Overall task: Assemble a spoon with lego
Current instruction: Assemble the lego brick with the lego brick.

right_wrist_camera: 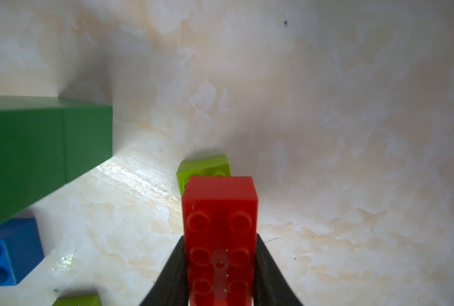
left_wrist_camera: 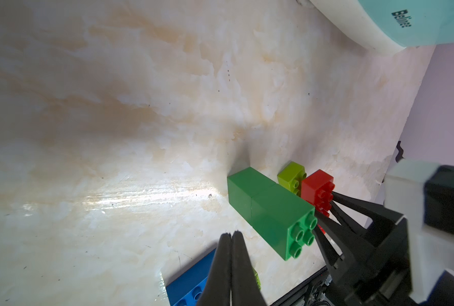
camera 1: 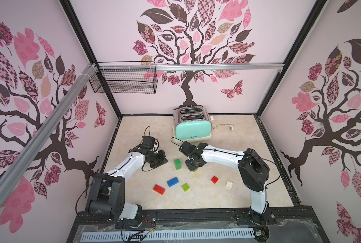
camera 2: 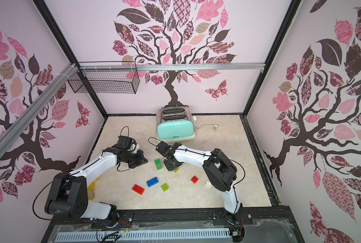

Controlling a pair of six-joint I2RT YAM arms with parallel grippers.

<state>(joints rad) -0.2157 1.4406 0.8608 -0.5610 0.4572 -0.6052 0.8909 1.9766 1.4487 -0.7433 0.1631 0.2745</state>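
My right gripper (right_wrist_camera: 220,238) is shut on a red oblong lego brick (right_wrist_camera: 219,201), held low over the table just short of a lime brick (right_wrist_camera: 204,165). In a top view this gripper (camera 1: 193,169) is right of a dark green column of two joined bricks (camera 1: 177,164) standing upright. My left gripper (left_wrist_camera: 231,234) is shut and empty, left of that green column (left_wrist_camera: 268,209). Loose on the table nearer the front are a blue brick (camera 1: 173,182), a red brick (camera 1: 159,189), a lime brick (camera 1: 185,187), a small red brick (camera 1: 214,179) and a white brick (camera 1: 229,184). The spoon is out of view.
A mint toaster (camera 1: 193,130) stands at the back of the table, its cord and plug (camera 1: 230,126) trailing right. A wire basket (camera 1: 123,81) hangs on the rear left wall. A yellow object (camera 2: 91,186) lies behind my left arm's base.
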